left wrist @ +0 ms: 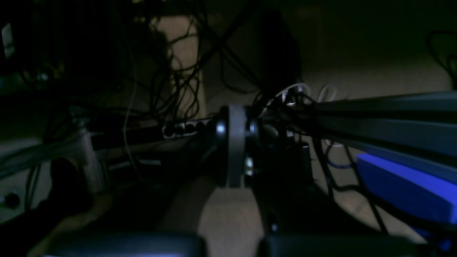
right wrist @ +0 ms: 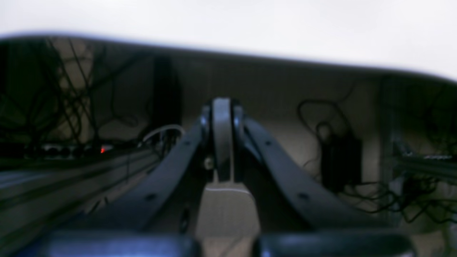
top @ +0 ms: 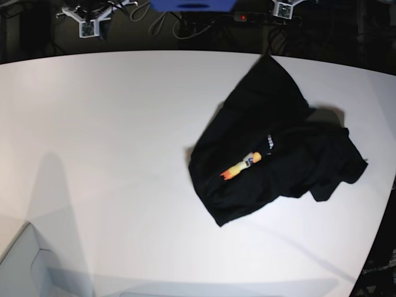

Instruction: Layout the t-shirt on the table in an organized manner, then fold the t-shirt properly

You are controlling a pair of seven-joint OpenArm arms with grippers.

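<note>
Overhead, the t-shirt (top: pixel 272 154) lies crumpled on the table (top: pixel 111 136), toward that view's right half, one end reaching up to the far edge and a sleeve spreading out toward the right. A sliver of orange-yellow print with a bit of white text shows in a fold near its middle. Neither arm appears above the tabletop. Each wrist view looks under the table at dim cables and frame rails: the left gripper (left wrist: pixel 236 142) has its fingers pressed together on nothing, and the right gripper (right wrist: pixel 222 139) is likewise closed and empty
</note>
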